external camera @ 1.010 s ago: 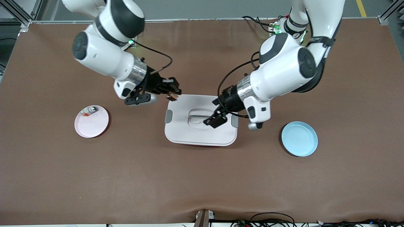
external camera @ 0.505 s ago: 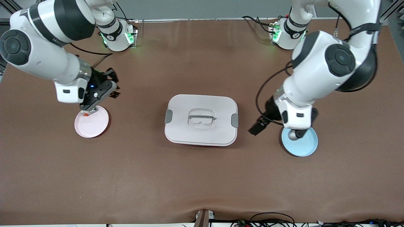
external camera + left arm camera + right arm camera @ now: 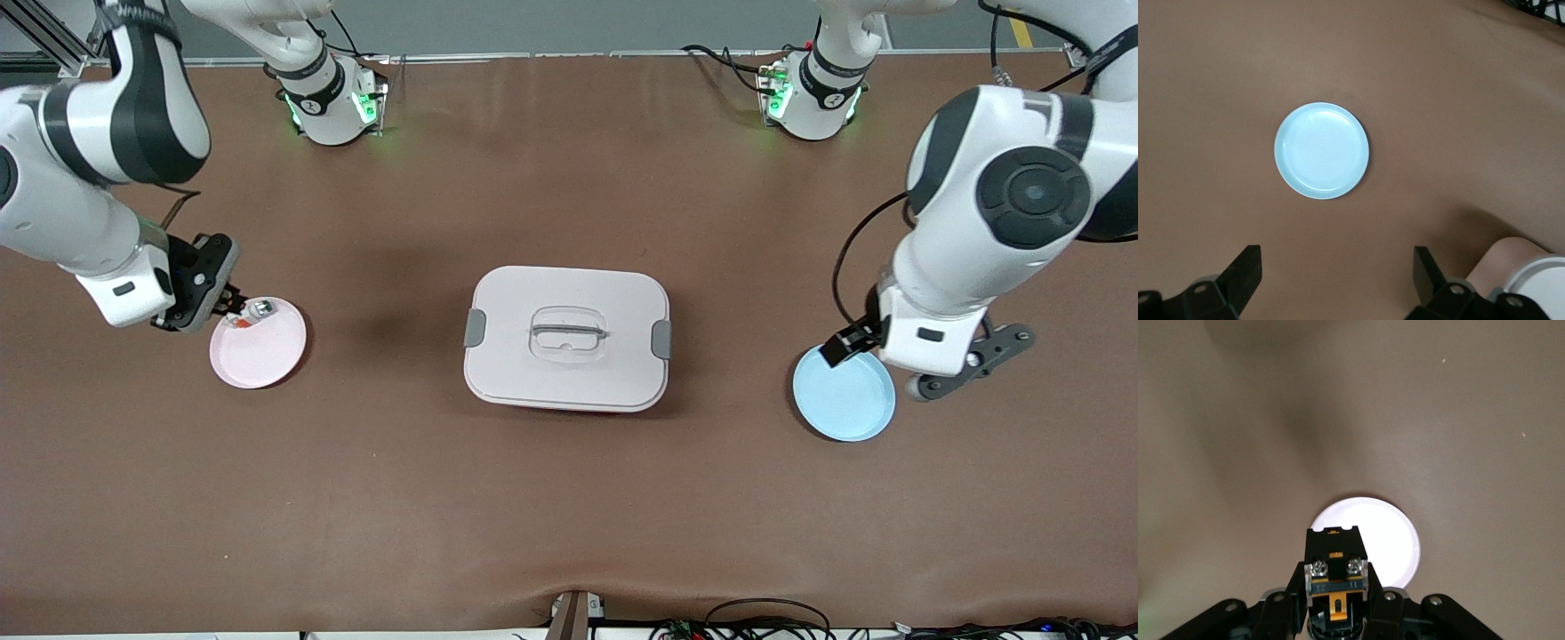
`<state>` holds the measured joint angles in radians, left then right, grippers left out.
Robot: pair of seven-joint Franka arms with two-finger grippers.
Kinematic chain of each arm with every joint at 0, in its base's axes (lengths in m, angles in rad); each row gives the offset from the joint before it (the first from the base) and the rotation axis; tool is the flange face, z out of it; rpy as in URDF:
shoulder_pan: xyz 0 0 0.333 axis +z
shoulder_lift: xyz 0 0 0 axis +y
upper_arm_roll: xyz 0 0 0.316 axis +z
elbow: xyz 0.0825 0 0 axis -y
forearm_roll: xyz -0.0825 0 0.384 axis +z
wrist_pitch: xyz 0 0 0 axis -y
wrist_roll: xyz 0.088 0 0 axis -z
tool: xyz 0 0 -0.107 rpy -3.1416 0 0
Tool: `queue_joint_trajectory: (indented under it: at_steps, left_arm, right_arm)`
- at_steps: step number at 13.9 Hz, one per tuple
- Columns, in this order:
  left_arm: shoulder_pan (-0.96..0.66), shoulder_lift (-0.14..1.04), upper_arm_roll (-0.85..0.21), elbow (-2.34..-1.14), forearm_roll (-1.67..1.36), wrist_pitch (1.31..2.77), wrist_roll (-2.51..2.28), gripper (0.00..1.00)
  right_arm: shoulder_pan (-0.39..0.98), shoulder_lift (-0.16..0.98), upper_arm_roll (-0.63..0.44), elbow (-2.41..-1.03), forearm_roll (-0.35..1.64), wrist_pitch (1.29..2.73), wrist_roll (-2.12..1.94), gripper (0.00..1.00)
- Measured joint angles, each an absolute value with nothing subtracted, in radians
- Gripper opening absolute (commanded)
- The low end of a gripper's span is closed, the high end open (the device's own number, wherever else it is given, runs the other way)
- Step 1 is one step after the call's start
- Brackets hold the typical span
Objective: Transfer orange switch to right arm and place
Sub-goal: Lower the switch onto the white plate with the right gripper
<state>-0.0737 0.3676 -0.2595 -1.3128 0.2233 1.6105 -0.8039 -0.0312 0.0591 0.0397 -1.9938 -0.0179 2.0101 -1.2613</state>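
**Switch held over the pink plate**

You have the right end effector (image 3: 1336, 600) pinching the orange switch (image 3: 1335, 570) above the pink plate (image 3: 267, 356) at the right arm's end of the bench (image 3: 569, 498). A small silvery piece (image 3: 260, 308) lies on that plate. Your left end effector (image 3: 1335, 280) hangs spread and empty above the blue plate (image 3: 1322, 150). The lidded white box (image 3: 567, 338) sits between the two plates.

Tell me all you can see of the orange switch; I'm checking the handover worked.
The orange switch is a tiny black rectangular block with an orange-tan face, two silvery screws and clear corner pieces. It is clamped between the fingers of the right gripper, up in the air over the pink plate at the right arm's end of the table. Only the fingers touch it.
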Motion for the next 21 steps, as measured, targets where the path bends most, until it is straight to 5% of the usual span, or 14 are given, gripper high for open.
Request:
queue_joint_trajectory:
  at_steps: [4,10,21]
  left_arm:
    - [-0.024,0.291,-0.259,-1.312,0.223,1.51,-0.621,1.0]
    - [0.005,0.173,-0.235,-1.339,0.163,1.462,-0.399,1.0]
    - [-0.034,-0.044,-0.089,-1.628,0.032,1.593,-0.215,1.0]
  right_arm:
    - [-0.099,0.075,0.04,-2.223,-0.044,2.332,-1.39,0.0]
    - [-0.128,0.222,0.04,-2.26,-0.123,2.498,-1.413,0.0]
    - [-0.141,0.399,0.04,-2.192,-0.209,2.538,-1.42,0.0]
